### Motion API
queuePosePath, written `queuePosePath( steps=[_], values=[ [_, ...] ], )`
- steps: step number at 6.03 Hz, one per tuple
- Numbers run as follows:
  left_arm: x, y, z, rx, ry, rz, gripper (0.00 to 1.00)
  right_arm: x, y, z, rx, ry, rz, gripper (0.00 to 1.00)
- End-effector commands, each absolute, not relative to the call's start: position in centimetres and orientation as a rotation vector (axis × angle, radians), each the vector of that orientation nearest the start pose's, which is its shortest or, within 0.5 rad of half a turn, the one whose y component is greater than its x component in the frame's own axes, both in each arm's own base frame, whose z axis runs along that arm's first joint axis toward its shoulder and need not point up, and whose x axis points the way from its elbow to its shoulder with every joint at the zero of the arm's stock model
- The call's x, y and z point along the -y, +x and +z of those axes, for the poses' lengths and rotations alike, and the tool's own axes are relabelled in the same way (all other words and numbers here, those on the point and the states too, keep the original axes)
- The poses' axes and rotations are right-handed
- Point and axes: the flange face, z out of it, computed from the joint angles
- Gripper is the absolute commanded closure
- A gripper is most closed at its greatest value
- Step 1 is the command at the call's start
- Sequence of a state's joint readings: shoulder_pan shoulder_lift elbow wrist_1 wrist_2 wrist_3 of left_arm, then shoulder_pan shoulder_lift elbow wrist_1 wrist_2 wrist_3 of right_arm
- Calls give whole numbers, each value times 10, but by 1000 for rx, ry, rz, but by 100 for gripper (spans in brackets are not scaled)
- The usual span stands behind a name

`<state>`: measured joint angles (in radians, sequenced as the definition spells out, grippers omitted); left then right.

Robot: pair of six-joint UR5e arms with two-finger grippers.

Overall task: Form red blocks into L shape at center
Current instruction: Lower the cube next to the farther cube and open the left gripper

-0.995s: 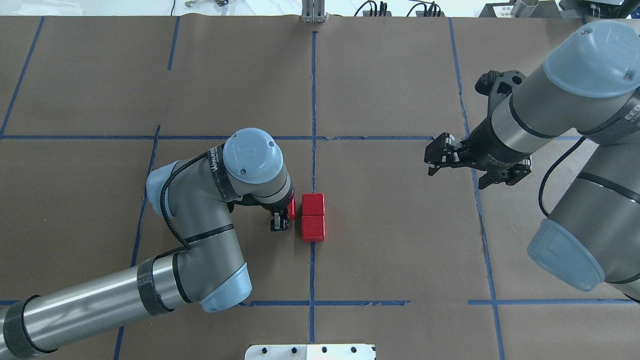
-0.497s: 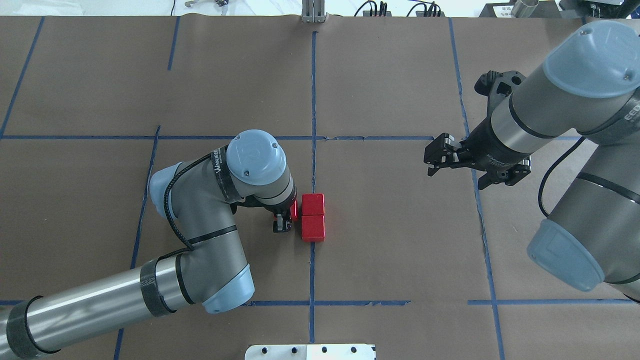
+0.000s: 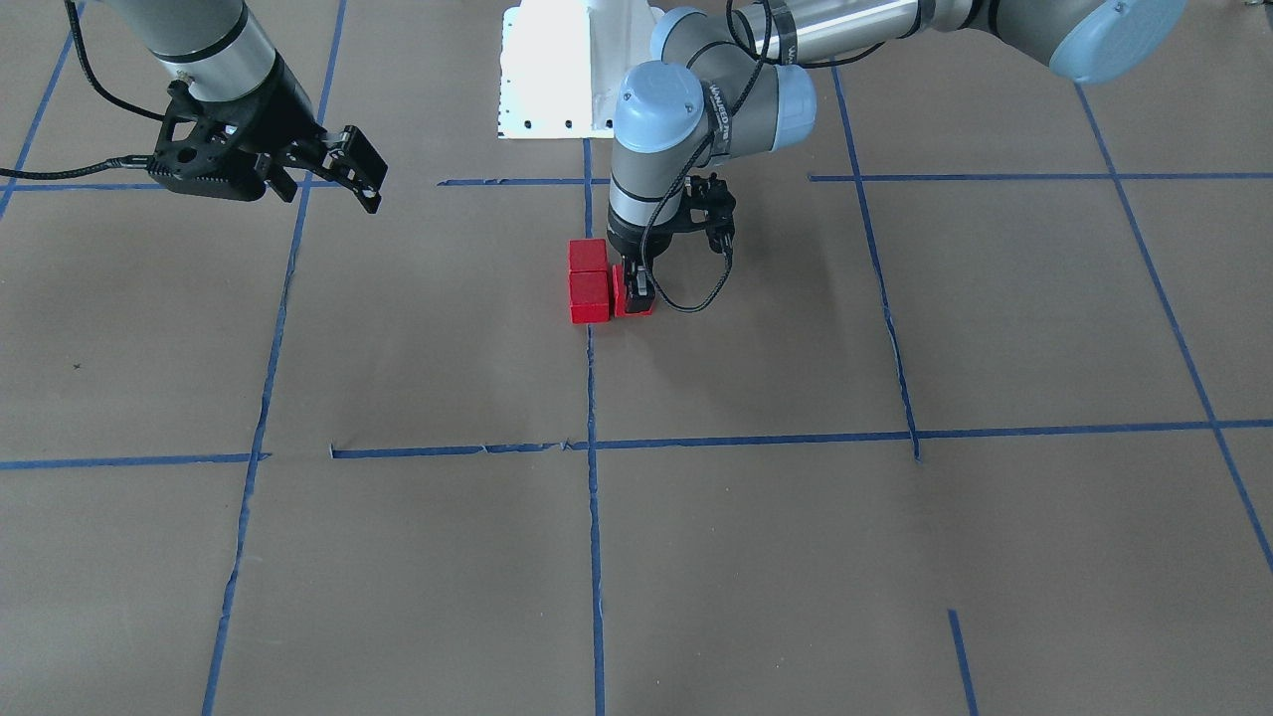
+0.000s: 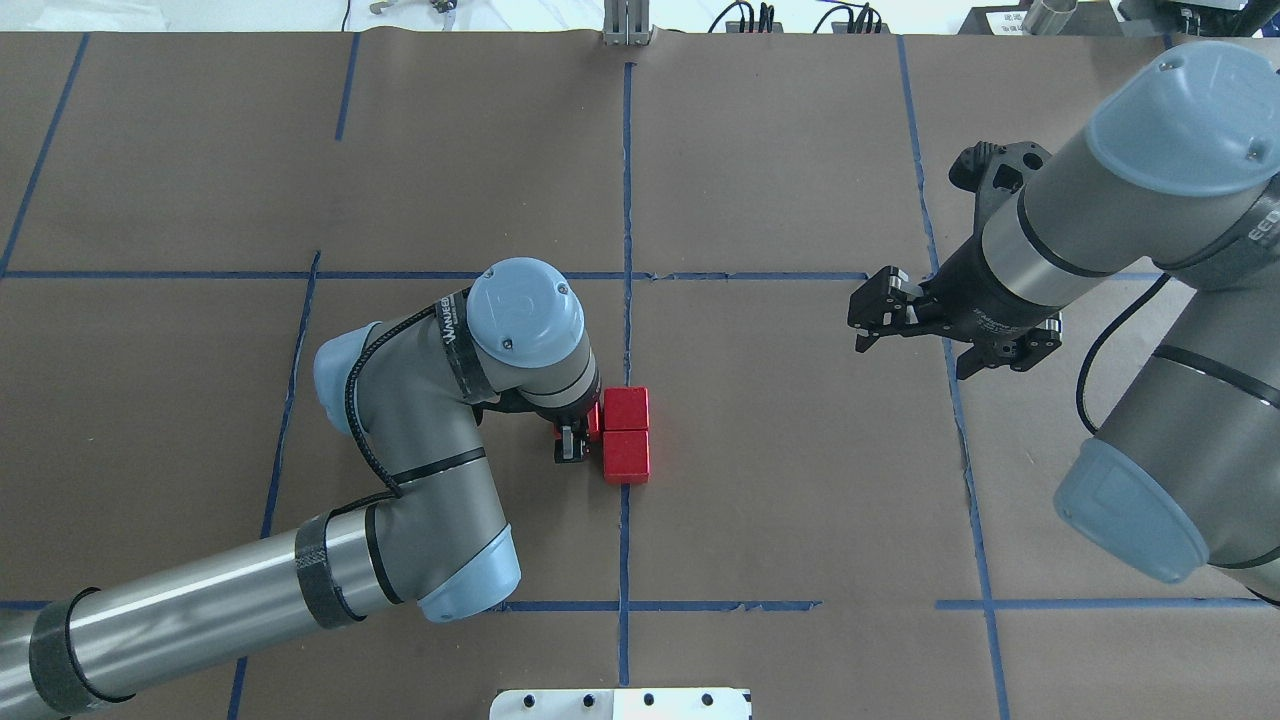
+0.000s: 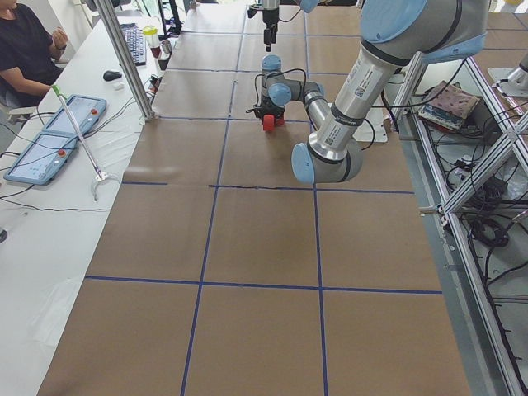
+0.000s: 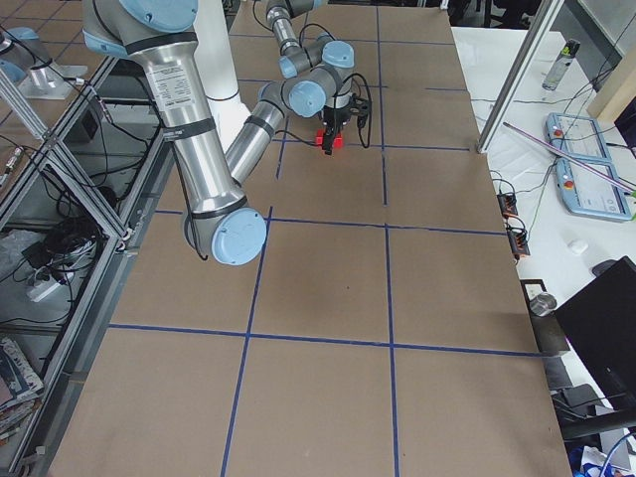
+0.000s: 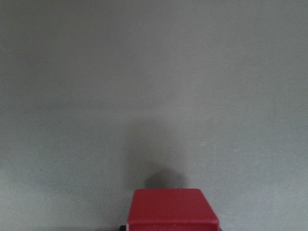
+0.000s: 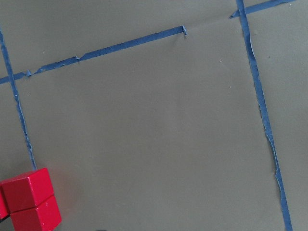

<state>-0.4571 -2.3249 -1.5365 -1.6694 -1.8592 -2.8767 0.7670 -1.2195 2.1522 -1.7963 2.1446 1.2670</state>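
Two red blocks point(image 4: 626, 408) point(image 4: 626, 456) lie touching in a short row on the centre blue line; they also show in the front view point(image 3: 589, 296) point(image 3: 587, 255) and the right wrist view point(image 8: 29, 190). My left gripper point(image 4: 576, 437) is shut on the third red block point(image 4: 595, 420), low at the table, right beside the row's far block. That block shows in the front view point(image 3: 627, 298) and the left wrist view point(image 7: 172, 211). My right gripper point(image 4: 868, 313) is open and empty, raised well to the right.
Blue tape lines point(image 4: 626, 200) divide the brown paper-covered table into a grid. The white robot base plate point(image 4: 620, 703) sits at the near edge. An operator point(image 5: 25, 49) and control pendants point(image 5: 58, 132) are beside the table.
My left arm has moved slightly to the right, bringing its held red block closer to the far block of the row. The right arm has not moved.
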Motion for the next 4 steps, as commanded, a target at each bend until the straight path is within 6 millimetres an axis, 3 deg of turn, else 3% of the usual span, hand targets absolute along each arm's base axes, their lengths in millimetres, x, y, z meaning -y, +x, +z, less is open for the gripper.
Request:
queuePosePath(
  steps=[1, 4],
  values=[
    [416, 607, 205, -695, -648, -1530, 99, 411, -312, 245, 873, -123, 230, 0],
    [415, 607, 206, -699, -649, -1528, 95, 411, -312, 245, 873, -123, 230, 0]
  ],
)
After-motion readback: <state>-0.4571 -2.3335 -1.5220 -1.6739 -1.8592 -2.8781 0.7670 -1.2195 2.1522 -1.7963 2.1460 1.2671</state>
